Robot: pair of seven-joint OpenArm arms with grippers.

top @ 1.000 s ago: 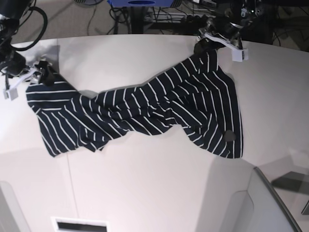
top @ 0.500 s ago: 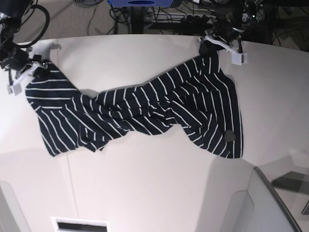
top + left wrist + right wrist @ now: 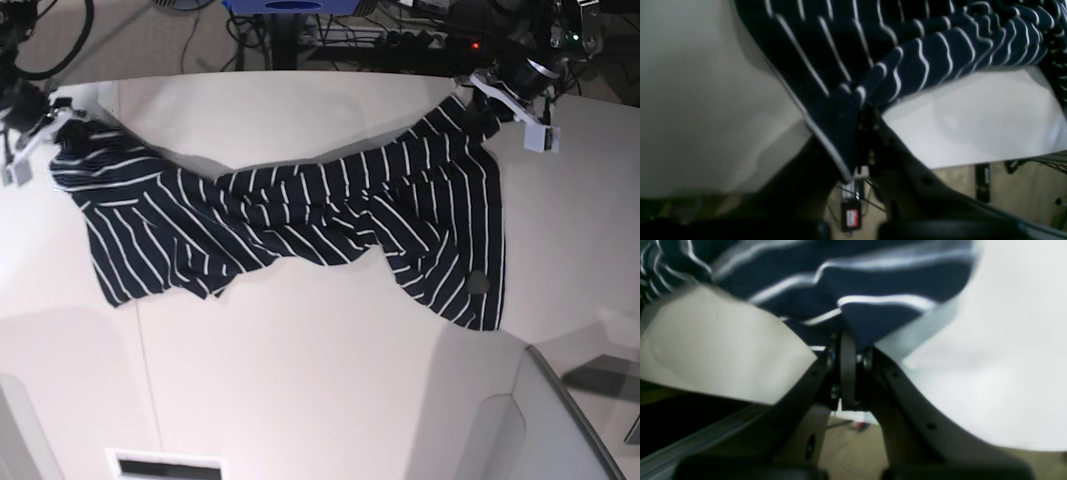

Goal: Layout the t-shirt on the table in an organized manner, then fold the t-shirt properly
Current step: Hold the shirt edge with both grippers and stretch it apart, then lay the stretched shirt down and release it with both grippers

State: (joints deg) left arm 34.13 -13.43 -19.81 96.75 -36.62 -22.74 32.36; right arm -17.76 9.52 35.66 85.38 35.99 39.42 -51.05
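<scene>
Shirt point(image 3: 300, 225) is soft, light and limp: twisted at mid-span, sagging between two far corners, most of it lying on the table point(image 3: 320, 380). Corner or hem grips suit it best. Left tool point(image 3: 860, 110) is clamped on one corner, right tool point(image 3: 848, 340) on the other. Spreading risks cloth slip.

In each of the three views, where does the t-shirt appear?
Base: the t-shirt stretches across the table, from left edge to upper right.
Left wrist: it fills the top, one corner in the left pincer.
Right wrist: across the top, pinched by the right pincer.
Shared landmark: its white stripes.
</scene>
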